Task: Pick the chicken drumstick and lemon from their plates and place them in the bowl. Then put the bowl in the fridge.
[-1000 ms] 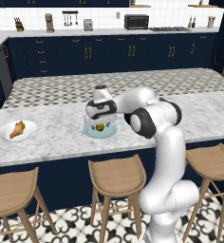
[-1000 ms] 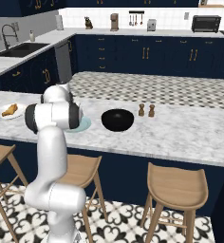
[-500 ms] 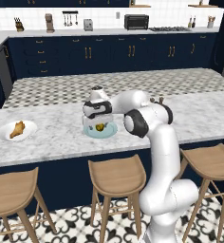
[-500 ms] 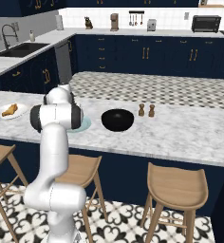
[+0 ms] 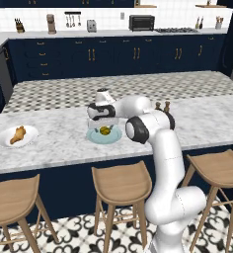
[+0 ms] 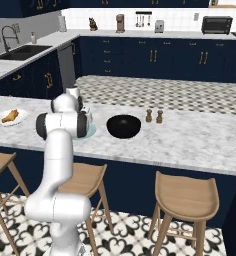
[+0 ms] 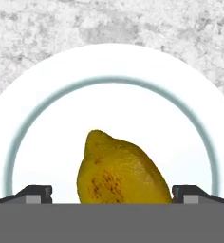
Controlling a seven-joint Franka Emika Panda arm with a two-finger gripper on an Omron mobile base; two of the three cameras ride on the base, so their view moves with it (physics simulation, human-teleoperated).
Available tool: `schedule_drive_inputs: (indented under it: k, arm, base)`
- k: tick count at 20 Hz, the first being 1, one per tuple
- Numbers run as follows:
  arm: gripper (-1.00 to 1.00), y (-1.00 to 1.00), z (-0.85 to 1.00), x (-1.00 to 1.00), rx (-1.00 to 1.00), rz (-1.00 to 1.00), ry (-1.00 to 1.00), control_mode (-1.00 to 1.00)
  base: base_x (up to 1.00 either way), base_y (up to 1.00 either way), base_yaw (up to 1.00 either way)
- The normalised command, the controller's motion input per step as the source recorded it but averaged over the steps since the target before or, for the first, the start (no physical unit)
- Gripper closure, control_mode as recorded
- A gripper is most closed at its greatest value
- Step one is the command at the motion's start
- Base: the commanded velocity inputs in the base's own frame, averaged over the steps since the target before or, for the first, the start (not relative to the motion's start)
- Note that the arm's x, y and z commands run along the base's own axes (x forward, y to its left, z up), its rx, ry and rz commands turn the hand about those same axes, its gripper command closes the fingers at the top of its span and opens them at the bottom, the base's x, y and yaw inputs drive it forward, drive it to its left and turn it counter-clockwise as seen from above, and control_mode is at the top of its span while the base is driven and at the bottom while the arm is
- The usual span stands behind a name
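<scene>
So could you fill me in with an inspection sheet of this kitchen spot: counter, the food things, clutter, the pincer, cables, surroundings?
Surface: marble island counter, things standing on it.
Job's things: lemon on the pale blue plate; chicken drumstick on the white plate, far left; black bowl holds nothing, right of the blue plate.
Clutter: two small shakers beside the bowl.
Pincer: open, low over the plate, fingertips either side of the lemon, not closed on it.
Cables: nothing seen.
Surroundings: wooden stools in front, navy cabinets behind, sink far left.
</scene>
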Motion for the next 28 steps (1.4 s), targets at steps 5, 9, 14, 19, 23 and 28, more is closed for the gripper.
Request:
schedule_drive_inputs:
  k: [5, 9, 14, 19, 23, 28]
  arm:
    - [-1.0, 0.0, -0.15, -0.1, 0.0, 0.01, 0.0, -1.0]
    - [-1.0, 0.0, -0.06, -0.08, 0.0, 0.01, 0.0, -1.0]
    - [1.0, 0.0, -0.23, 0.0, 0.0, 0.02, 0.0, -1.0]
    - [1.0, -0.02, -0.15, 0.01, 0.0, 0.0, -0.04, -1.0]
    - [1.0, -0.17, 0.5, -0.23, 0.0, 0.0, -0.1, -1.0]
    - [1.0, -0.35, 0.95, -0.51, 0.0, -0.01, -0.02, -1.0]
  base:
    - [0.0, 0.0, 0.0]
    - [0.0, 0.0, 0.0]
    - [0.0, 0.0, 0.0]
    - [0.0, 0.0, 0.0]
    - [0.0, 0.0, 0.0]
    - [0.0, 0.0, 0.0]
